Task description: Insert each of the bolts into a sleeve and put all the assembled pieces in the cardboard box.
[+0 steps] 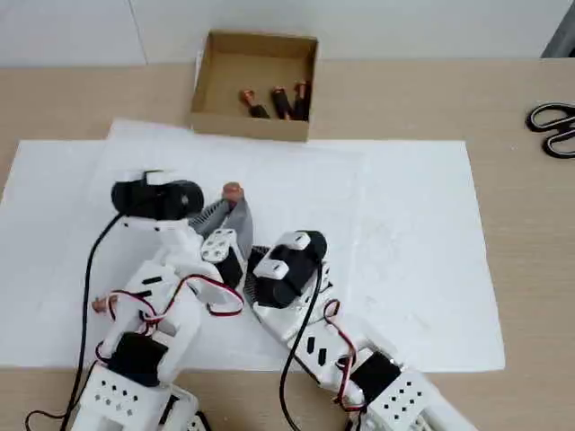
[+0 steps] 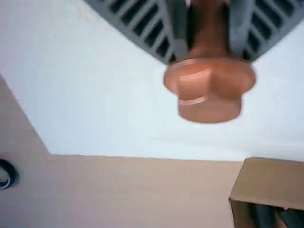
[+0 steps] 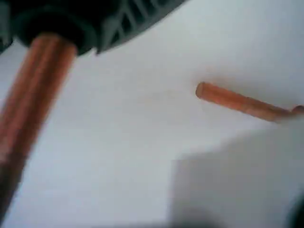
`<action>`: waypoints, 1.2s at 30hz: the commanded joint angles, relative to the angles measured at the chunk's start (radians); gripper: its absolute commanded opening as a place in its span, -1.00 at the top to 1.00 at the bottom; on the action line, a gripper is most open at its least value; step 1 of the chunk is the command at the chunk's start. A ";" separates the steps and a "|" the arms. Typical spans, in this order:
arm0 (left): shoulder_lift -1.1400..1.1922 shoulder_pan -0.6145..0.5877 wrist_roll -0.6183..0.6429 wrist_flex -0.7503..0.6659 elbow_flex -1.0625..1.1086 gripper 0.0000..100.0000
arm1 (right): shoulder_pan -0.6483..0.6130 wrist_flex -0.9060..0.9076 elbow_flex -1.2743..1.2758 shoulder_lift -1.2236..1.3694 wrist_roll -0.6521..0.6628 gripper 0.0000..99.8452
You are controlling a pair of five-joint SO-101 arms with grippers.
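Bolt (image 1: 233, 190) well apart from cardboard box (image 1: 252, 126)

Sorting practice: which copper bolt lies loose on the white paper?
The bare copper bolt lying flat; the left jaws clamp a second bolt, three sit in the cardboard box.

A light wooden table (image 1: 431, 90) was covered by a large white paper sheet (image 1: 404, 233). An open brown cardboard box (image 1: 205, 85) was set beyond the left gripper (image 1: 231, 205), at the sheet's far edge. Black-handled scissors (image 1: 552, 128) were laid well to that gripper's right, on bare wood. A slim copper-coloured bolt (image 3: 237, 102) was seen lying on the sheet, apart from the right gripper (image 3: 57, 28).
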 commanded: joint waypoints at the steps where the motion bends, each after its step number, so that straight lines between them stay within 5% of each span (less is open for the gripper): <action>1: -0.017 0.003 0.005 0.003 0.004 0.99 | 0.004 0.002 -0.028 -0.027 -0.006 0.99; 36: -0.017 0.003 0.003 0.133 0.001 0.99 | 0.053 0.002 -0.029 -0.033 -0.006 0.99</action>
